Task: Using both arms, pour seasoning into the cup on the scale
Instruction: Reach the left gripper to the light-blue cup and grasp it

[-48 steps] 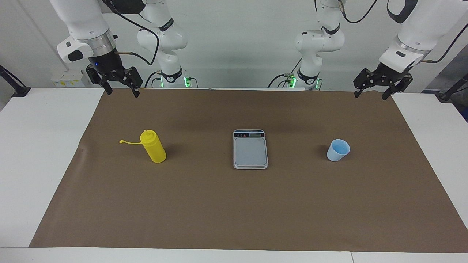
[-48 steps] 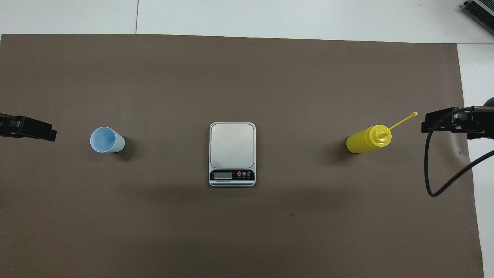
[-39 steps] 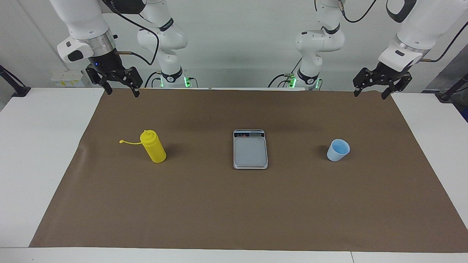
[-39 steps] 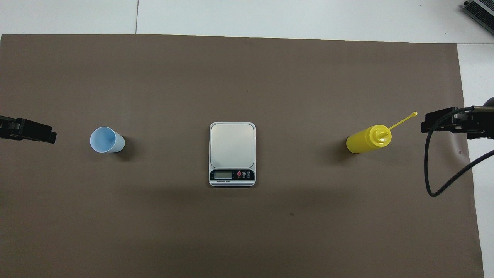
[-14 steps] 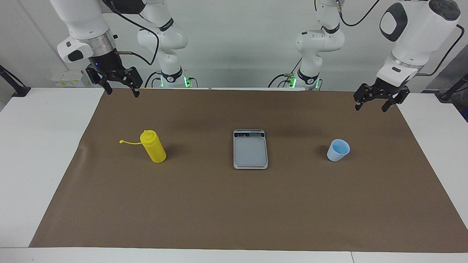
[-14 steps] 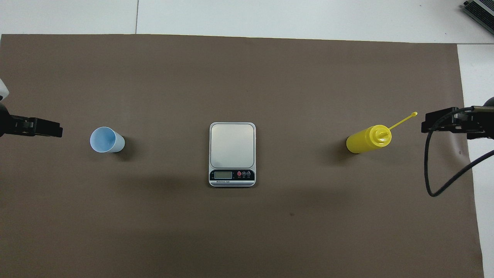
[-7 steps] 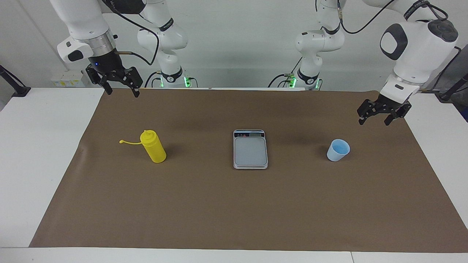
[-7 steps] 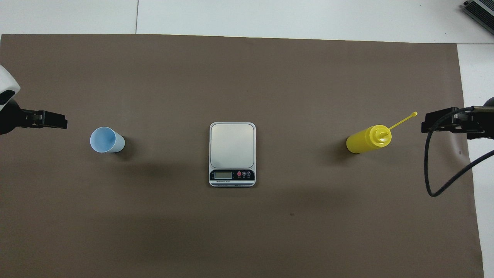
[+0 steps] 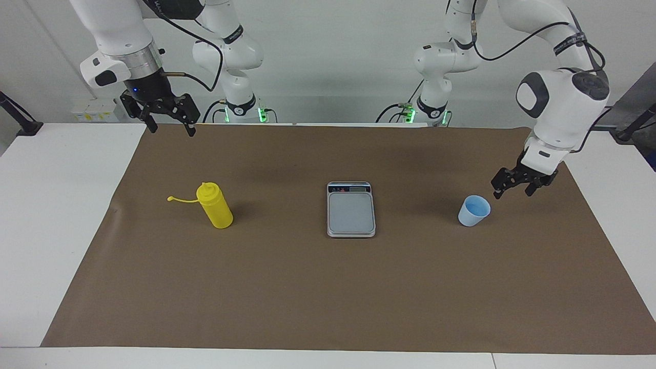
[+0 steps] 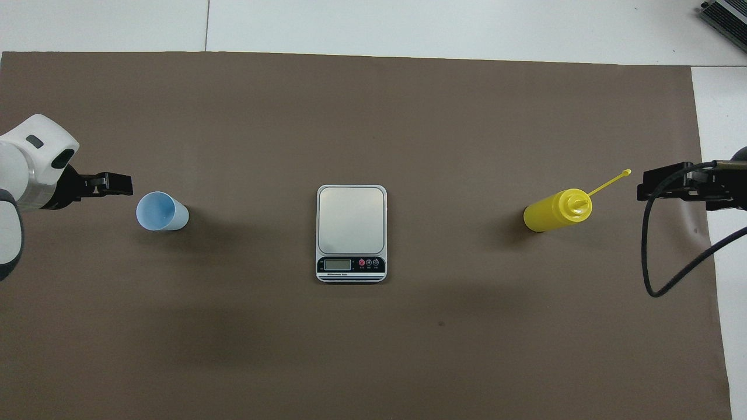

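The pale blue cup (image 9: pixel 474 211) (image 10: pixel 160 212) stands upright on the brown mat toward the left arm's end of the table. My left gripper (image 9: pixel 512 192) (image 10: pixel 125 185) hangs open low over the mat just beside the cup, apart from it. The silver-grey scale (image 9: pixel 351 211) (image 10: pixel 351 220) lies mid-table with a bare plate. The yellow seasoning bottle (image 9: pixel 216 207) (image 10: pixel 554 211) stands upright toward the right arm's end, its cap strap sticking out sideways. My right gripper (image 9: pixel 172 130) (image 10: pixel 644 189) waits open, high over the mat's edge past the bottle.
The brown mat (image 9: pixel 328 292) covers most of the white table (image 9: pixel 61 205). A black cable (image 10: pixel 648 256) loops down from the right wrist. A grey device (image 10: pixel 726 14) sits at the table corner farthest from the robots.
The left arm has come down and swung in toward the cup, its gripper still open. The right arm, cup, scale and bottle have not moved.
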Action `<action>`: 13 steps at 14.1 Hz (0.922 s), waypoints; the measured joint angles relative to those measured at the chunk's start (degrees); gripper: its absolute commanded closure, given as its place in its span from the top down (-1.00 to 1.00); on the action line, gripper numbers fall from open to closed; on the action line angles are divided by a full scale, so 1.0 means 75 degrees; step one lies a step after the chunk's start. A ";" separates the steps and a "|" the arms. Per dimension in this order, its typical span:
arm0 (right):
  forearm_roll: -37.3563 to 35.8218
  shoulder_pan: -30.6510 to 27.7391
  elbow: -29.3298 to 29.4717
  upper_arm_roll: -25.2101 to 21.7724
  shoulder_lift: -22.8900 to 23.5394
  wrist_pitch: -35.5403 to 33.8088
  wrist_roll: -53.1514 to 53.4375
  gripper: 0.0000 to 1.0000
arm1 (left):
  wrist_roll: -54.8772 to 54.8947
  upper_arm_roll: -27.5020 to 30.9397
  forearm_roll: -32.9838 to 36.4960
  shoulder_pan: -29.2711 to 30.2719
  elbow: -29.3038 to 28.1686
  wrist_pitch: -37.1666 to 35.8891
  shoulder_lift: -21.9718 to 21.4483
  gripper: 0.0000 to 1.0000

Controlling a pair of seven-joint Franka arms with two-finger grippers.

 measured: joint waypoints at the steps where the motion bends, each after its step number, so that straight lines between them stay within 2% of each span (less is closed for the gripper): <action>1: 0.0000 0.0000 0.0000 0.0000 0.0000 0.0000 0.0000 1.00 | -0.0104 -0.0004 0.0000 0.0000 -0.0169 0.0235 0.0019 1.00; 5: 0.0000 0.0000 0.0000 0.0000 0.0000 0.0000 0.0000 1.00 | -0.0718 -0.0011 0.0000 0.0000 -0.0714 0.0835 0.0010 1.00; 13: 0.0000 0.0000 0.0000 0.0000 0.0000 0.0000 0.0000 1.00 | -0.0959 -0.0036 0.0000 0.0000 -0.1655 0.1565 0.0002 1.00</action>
